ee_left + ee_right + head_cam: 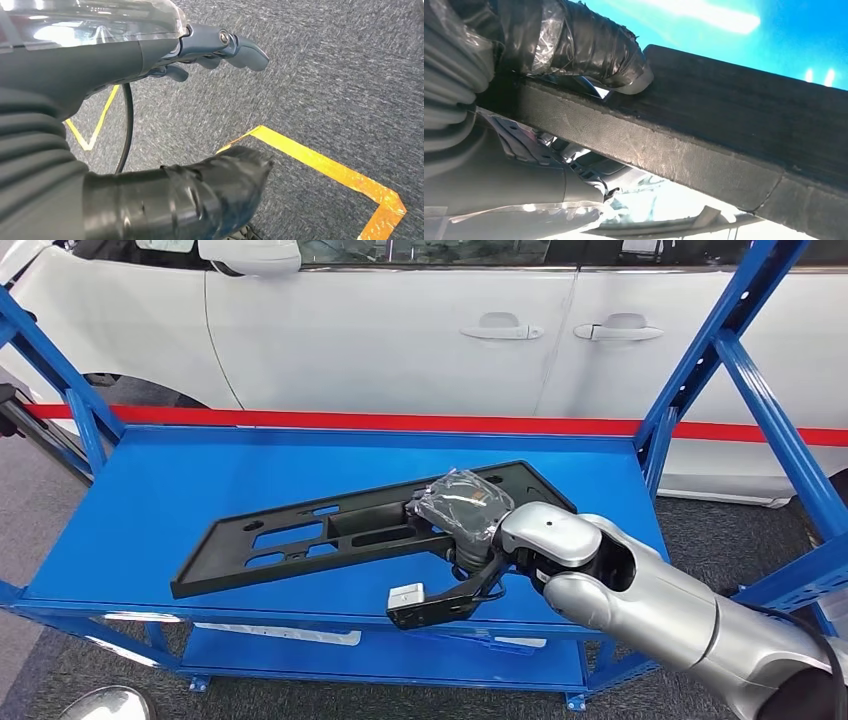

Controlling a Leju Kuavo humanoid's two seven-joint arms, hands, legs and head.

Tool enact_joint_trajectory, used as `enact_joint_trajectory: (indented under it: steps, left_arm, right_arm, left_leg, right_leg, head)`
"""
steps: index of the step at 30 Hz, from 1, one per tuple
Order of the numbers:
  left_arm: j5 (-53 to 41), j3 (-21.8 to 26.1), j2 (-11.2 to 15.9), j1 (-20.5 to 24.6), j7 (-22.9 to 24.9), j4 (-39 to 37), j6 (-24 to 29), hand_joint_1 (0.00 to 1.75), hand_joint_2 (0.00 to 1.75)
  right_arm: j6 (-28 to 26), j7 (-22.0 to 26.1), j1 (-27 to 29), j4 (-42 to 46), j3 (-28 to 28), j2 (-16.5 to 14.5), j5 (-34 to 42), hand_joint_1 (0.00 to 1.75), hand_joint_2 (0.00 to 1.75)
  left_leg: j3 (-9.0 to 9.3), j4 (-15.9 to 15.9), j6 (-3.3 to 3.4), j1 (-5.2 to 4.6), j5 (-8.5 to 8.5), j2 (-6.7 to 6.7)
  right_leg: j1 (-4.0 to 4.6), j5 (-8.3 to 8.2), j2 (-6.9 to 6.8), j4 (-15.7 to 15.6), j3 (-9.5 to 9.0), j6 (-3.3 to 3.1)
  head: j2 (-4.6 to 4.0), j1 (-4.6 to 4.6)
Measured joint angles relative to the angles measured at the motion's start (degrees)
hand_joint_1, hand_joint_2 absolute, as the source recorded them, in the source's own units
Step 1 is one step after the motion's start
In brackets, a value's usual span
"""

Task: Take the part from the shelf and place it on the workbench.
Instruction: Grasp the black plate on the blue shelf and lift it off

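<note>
The part (pixel 300 540) is a long black plastic panel with several cut-outs, held slantwise above the blue shelf (pixel 150 500). My right hand (pixel 465 525), wrapped in clear film, grips it near its right end. In the right wrist view the taped thumb (pixel 589 45) presses on one face of the part's edge (pixel 724 145) and the fingers curl round the other face. A black bracket with a white clip (pixel 407 595) juts out past the shelf's front edge below that hand. My left hand (pixel 125 65) hangs over the floor, thumb and fingers apart, holding nothing.
Blue uprights (pixel 700 360) frame the shelf at both sides, and a lower shelf level (pixel 400 650) lies beneath. A white car (pixel 400 330) stands close behind. Below the left hand is grey carpet with yellow tape lines (pixel 325 165).
</note>
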State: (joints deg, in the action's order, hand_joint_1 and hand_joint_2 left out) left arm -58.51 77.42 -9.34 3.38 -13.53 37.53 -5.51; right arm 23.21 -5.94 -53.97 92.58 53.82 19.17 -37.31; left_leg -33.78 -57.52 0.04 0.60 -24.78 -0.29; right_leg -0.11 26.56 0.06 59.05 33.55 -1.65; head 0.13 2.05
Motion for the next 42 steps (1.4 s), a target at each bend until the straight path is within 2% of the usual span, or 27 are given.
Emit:
enact_joint_trajectory:
  steps: [15,28,37,42]
  left_arm:
    - [0.13,0.02,-0.19,-0.01,0.0,0.42,0.02,0.0,1.75]
    - [0.24,0.02,-0.19,-0.02,0.0,0.42,0.06,0.0,1.75]
    - [0.83,0.02,-0.17,-0.08,-0.36,0.35,1.09,0.0,1.75]
    - [-0.43,0.01,-0.05,-0.09,-0.87,-0.05,1.76,0.0,1.75]
  right_arm:
    - [-1.98,1.08,-0.04,3.04,-5.66,0.02,-0.71,1.75,1.75]
    - [-2.17,1.08,-0.24,3.91,-6.59,0.06,-0.15,1.75,1.75]
    - [-1.86,-0.15,-5.14,6.83,-10.19,0.33,3.51,1.75,1.75]
    - [-2.16,-0.55,-5.78,7.93,-11.59,0.56,3.58,1.75,1.75]
  left_leg:
    - [-0.02,-0.03,0.0,0.0,0.0,-0.02]
    - [-0.04,-0.04,0.0,0.0,0.0,-0.02]
    - [-0.08,-0.06,0.0,0.0,0.0,-0.02]
    - [-0.08,-0.06,0.0,0.0,0.0,-0.02]
  right_leg:
    - [0.0,0.0,0.01,0.0,0.02,0.0]
    - [0.0,0.0,0.01,0.0,0.03,0.0]
    - [-0.01,-0.01,0.0,0.0,0.07,0.0]
    - [-0.01,-0.01,0.0,0.0,0.07,0.0]
  head:
    - [0.0,0.0]
    - [0.0,0.0]
    - [0.0,0.0]
    - [0.0,0.0]
